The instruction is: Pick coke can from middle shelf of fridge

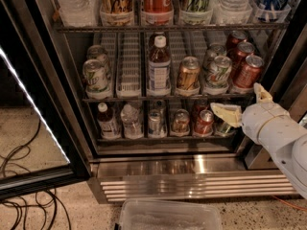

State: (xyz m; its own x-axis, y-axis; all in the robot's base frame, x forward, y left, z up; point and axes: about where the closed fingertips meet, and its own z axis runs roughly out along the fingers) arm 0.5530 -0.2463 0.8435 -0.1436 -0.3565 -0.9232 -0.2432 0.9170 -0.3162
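Three red coke cans stand in a row at the right end of the middle shelf (128, 98), the front one (248, 72) at the shelf's front rail. My gripper (244, 104) is open and empty. It hangs just below and in front of that can, before the lower shelf's right end. One pale finger (227, 114) points left and the other (262, 93) points up toward the can without touching it. The fridge (196, 186) stands open, its glass door (33, 104) swung out to the left.
A gold-brown can (188, 74), green-and-white cans (218, 71) (96, 75) and a bottle (158, 66) share the middle shelf. Bottles and cans fill the lower shelf (158, 139). A clear plastic bin (170, 215) sits on the floor in front. Cables (24, 210) lie at the left.
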